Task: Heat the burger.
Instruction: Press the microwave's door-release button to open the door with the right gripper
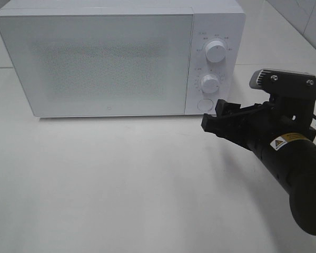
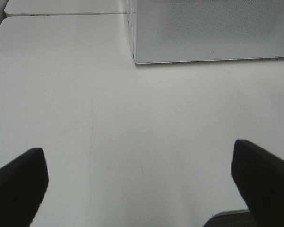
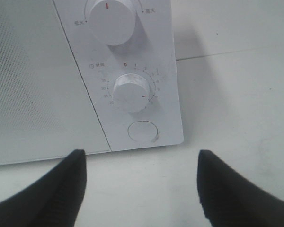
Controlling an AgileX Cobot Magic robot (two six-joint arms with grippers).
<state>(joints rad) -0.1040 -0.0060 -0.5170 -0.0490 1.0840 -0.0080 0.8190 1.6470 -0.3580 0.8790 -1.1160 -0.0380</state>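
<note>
White box-shaped microwave oven (image 1: pixel 105 63) stands toward the far edge of the white tabletop (image 1: pixel 121 179), front facing the near edge. Its door (image 1: pixel 95 60) is shut; the dotted, frosted panel shows nothing of the inside. Control strip on the oven's right side carries, top to bottom, a white upper dial (image 1: pixel 216 51), a white lower dial (image 1: pixel 210 83) and a round white push button (image 1: pixel 204 104). In the right wrist view the upper dial's red mark points straight at the top of its scale, and the lower dial's red mark sits partway round its numbered scale. The right gripper (image 1: pixel 217 118), black, on the black right arm (image 1: pixel 295 168), hangs above the surface toward its right edge, just in front of the oven's lower right front corner and aimed at the control strip. Its two fingers (image 3: pixel 61 189) are spread with nothing between them; the right wrist view shows bare tabletop between fingertips and oven, so no contact. The left gripper (image 2: pixel 137 147) shows only in its own wrist view: fingers (image 2: pixel 19 184) spread wide, nothing between them, hovering over bare tabletop toward the left edge, well apart from the oven's left front corner. The burger shows in no view; its place cannot be told.
</note>
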